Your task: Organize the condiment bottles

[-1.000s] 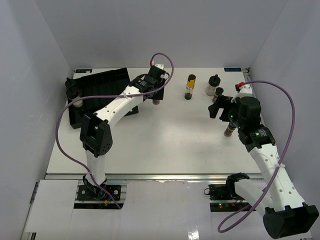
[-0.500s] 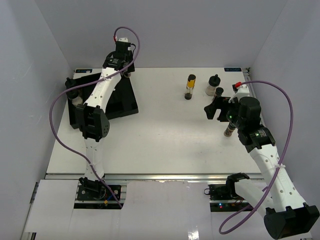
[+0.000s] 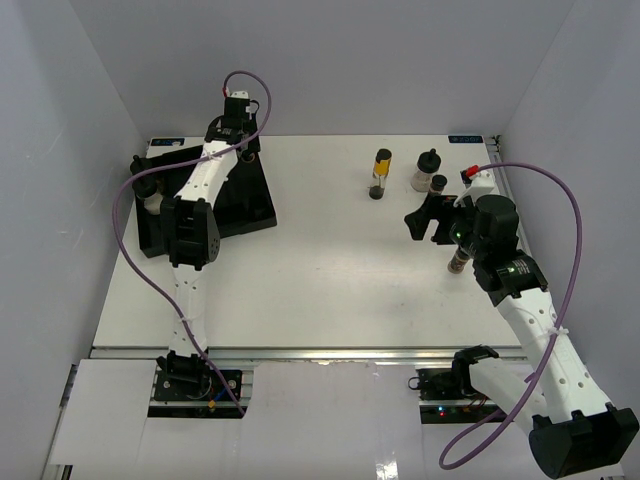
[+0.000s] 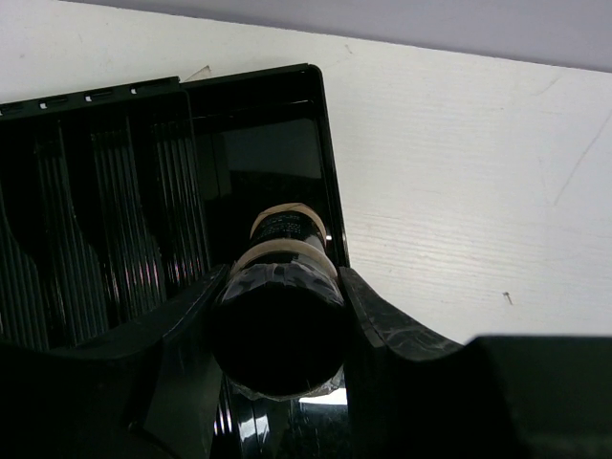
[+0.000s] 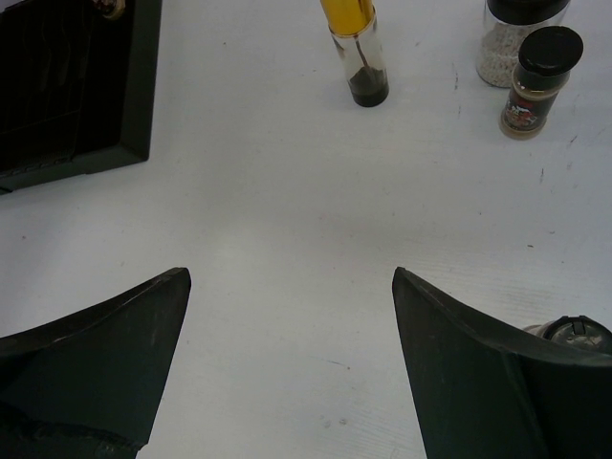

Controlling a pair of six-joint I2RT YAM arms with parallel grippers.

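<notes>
Left gripper [image 4: 282,306] clamped a jar [image 4: 287,228] over the tray [image 4: 115,191]; right gripper [image 5: 287,316] gaped wide, empty; bottles [image 5: 356,48] ahead of its jaws were not yet sorted.

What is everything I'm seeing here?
Table: one, white, under everything.
Tray: one, black, far left.
Slim bottle: one, yellow band, far middle.
Pale jar: one, black cap, right of it.
Small brown jar: one, black cap, beside pale jar.
Brown jar: one, by right arm.
Tray-end jars: two, black caps, tray's left end.
Held jar: one, black cap, over tray.
Cables: two, purple, along arms.
Arms: two, white; left jaws shut on held jar, right jaws open.
</notes>
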